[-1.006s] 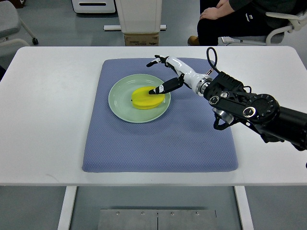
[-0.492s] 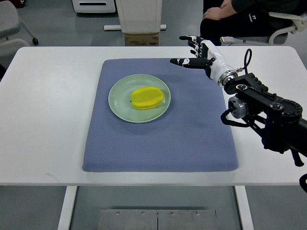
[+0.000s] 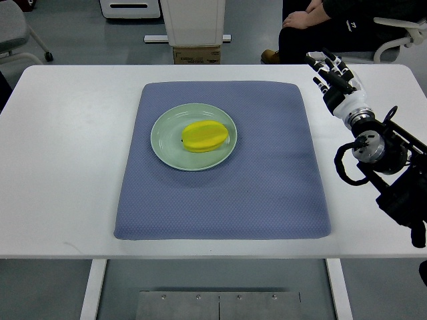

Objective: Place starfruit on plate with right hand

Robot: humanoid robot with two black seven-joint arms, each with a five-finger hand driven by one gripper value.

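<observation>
A yellow starfruit [image 3: 205,136] lies in the middle of the pale green plate [image 3: 163,145], which sits on the blue-grey mat [image 3: 220,193]. My right hand [image 3: 331,71] is far off to the right of the plate, over the white table near its back right corner. Its fingers are spread and hold nothing. The black forearm [image 3: 387,167] runs down toward the right edge. No left arm shows.
The mat covers the middle of the white table [image 3: 60,153]. A seated person [image 3: 327,23] is behind the table at the back right, close to my right hand. A cardboard box [image 3: 196,53] and a white stand are behind the far edge.
My right hand drew back to the right, off the mat and toward the table's back right corner. The starfruit stayed put.
</observation>
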